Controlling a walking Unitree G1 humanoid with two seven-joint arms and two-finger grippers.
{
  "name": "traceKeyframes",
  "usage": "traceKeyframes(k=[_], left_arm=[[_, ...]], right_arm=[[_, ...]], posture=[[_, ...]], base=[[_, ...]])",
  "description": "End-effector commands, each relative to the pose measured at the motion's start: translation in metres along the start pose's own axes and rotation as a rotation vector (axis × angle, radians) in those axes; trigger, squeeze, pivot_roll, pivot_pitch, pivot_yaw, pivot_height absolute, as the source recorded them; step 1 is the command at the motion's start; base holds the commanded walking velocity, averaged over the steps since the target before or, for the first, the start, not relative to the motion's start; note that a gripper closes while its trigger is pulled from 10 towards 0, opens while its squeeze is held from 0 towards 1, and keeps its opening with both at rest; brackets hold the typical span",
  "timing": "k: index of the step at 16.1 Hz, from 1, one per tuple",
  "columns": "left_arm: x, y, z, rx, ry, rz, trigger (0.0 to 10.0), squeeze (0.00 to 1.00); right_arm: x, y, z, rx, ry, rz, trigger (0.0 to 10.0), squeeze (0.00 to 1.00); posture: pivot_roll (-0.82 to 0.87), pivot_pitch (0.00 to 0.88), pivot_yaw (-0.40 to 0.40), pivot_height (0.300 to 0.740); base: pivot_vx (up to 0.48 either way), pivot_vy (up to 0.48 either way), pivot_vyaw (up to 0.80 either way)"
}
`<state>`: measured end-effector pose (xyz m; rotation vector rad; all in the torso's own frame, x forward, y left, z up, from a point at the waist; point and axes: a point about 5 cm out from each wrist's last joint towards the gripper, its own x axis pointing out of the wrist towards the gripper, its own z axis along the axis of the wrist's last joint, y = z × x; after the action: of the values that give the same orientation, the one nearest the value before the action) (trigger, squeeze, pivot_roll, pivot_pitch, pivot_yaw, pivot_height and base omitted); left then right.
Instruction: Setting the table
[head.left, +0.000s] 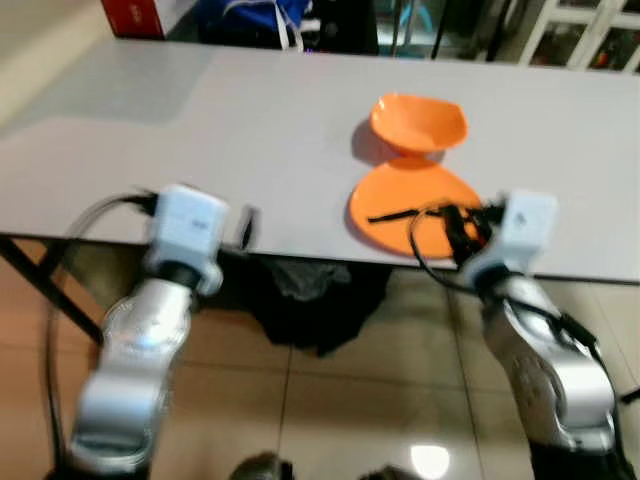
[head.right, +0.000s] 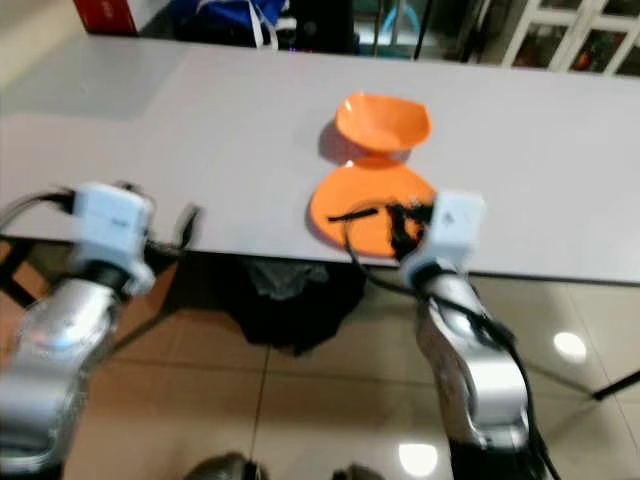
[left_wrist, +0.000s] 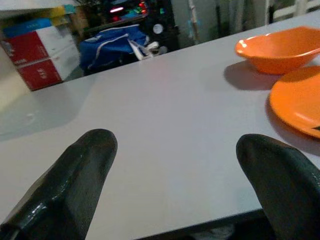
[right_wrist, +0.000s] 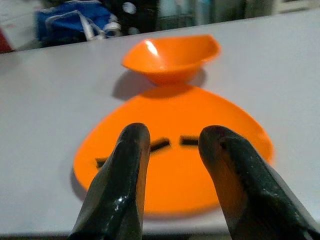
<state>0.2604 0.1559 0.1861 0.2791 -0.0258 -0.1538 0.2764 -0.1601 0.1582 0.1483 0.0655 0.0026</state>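
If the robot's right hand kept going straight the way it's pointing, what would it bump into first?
Most likely the orange bowl: the right hand hovers over the plate's near edge with the thin black utensil just ahead. Beyond stands the orange bowl. Height above the plate is unclear.

Long grey table (head.left: 200, 130), smooth top. Near edge runs across in front, black legs under it at left. Orange plate (head.left: 400, 195) lies flat on table, close to near edge. Thin black stick (right_wrist: 159, 146) lies on plate; hard to tell what it is. Orange bowl (head.left: 418, 122) sits on table just behind plate, upright, almost touching it. Brown tile floor (head.left: 320, 400) under table, shiny. Dark bag (head.left: 305, 300) on floor beneath table.
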Motion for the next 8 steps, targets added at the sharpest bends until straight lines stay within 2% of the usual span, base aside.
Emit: traceKeyframes(k=[1,2,3,8], left_arm=[[-0.001,0.005,-0.001,-0.023,0.015,0.029,10.0,0.0],[-0.001,0.005,-0.001,-0.019,0.016,0.029,10.0,0.0],[-0.002,0.005,-0.003,-0.044,0.021,0.021,10.0,1.0],[-0.001,0.01,0.0,-0.052,0.005,0.039,10.0,1.0]], right_arm=[[0.001,0.005,0.005,0.04,-0.026,0.009,10.0,0.0],[0.001,0.005,0.005,0.048,-0.03,0.013,10.0,0.0],[0.003,0.009,0.003,0.04,-0.026,0.026,10.0,1.0],[0.008,0.019,0.006,0.021,-0.045,0.069,10.0,1.0]], posture=[[0.03,0.042,-0.018,0.74],[0.03,0.042,-0.018,0.74],[0.04,0.031,-0.021,0.74],[0.05,0.013,-0.032,0.74]], base=[[0.0,0.48,0.0],[0.0,0.48,0.0],[0.0,0.48,0.0],[0.0,0.48,0.0]])
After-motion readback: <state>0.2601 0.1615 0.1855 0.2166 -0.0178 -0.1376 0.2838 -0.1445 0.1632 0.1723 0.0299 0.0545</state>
